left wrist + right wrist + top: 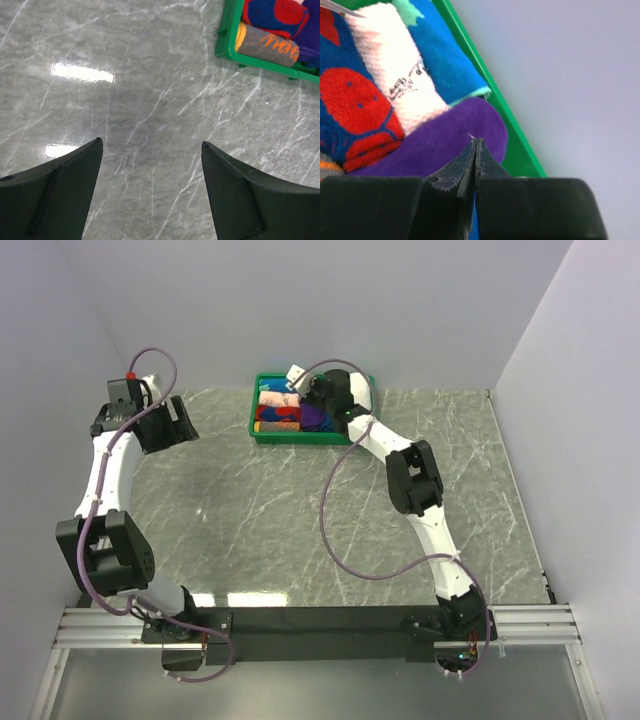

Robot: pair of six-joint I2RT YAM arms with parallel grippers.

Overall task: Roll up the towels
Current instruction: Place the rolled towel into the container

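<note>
The deep-purple towel (445, 145) lies bunched in the middle of a green bin (520, 150), beside other rolled towels. From the top view the purple cloth (315, 420) shows just under my right wrist. My right gripper (476, 139) is shut, its fingertips pressed together and resting against the purple towel's top, with no cloth visibly between them. At the table's far left my left gripper (152, 142) hangs open over bare marble, nothing between its fingers; it also appears in the top view (170, 425).
The green bin (262, 437) stands at the back middle of the table against the wall. It holds a white roll (395, 75), a bright blue towel (445, 55), a red-and-blue roll (355, 110) and a grey roll with orange marks (267, 45). Walls enclose three sides.
</note>
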